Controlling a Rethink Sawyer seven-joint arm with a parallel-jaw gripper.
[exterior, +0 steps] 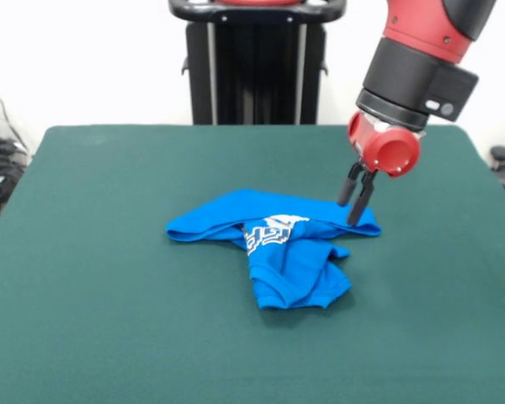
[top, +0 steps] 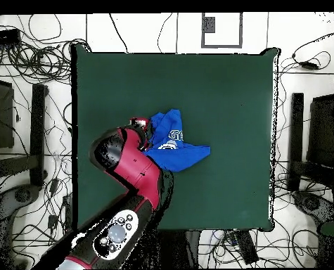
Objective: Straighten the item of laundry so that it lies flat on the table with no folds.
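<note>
The black two-fingered pincer [exterior: 359,199] stands with narrowly parted fingers, tips at the rear right edge of the crumpled bright blue fabric garment with white lettering [exterior: 278,244]. The garment lies mid-desk; bare dark green felt desk [exterior: 109,320] surrounds the pincer.

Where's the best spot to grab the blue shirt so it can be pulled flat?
Probably the right-hand corner of the blue shirt in the front view, from above: the claw already sits there, and that edge lies thin on the table, while the near part is bunched and folded.
</note>
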